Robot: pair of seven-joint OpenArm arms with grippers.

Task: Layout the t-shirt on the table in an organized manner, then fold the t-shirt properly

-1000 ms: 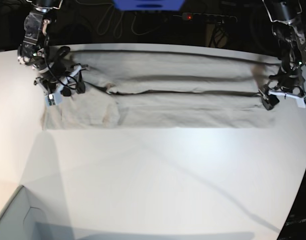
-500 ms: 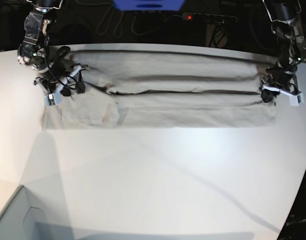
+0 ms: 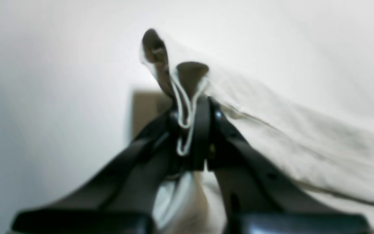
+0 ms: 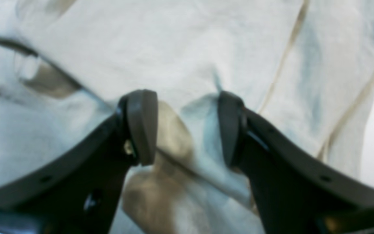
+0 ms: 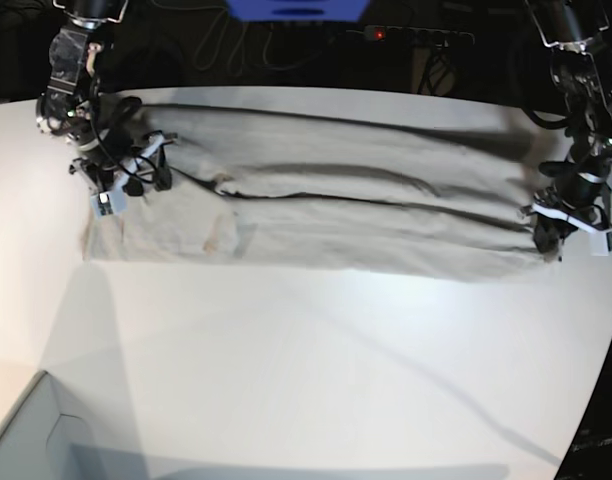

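The light grey-beige t-shirt point(image 5: 336, 210) lies as a long band folded lengthwise across the far part of the white table point(image 5: 306, 370). Its right end slants toward the front. At that end my left gripper point(image 5: 558, 232) is shut on the shirt. In the left wrist view the gripper point(image 3: 192, 110) pinches the stitched hem, and the cloth point(image 3: 287, 113) trails off to the right. My right gripper point(image 5: 116, 190) rests on the shirt's left end. In the right wrist view its gripper point(image 4: 187, 130) has the pads apart, with rumpled cloth point(image 4: 190, 48) under and between them.
A pale box corner point(image 5: 26, 440) juts in at the front left. Beyond the table's curved far edge are a power strip point(image 5: 406, 35) with a red light, dark cables and a blue object point(image 5: 296, 8). The table's right edge runs close to my left gripper.
My left gripper has shut on the shirt's right end and drawn it toward the front, so the band now slants. The right gripper has stayed put on the left end.
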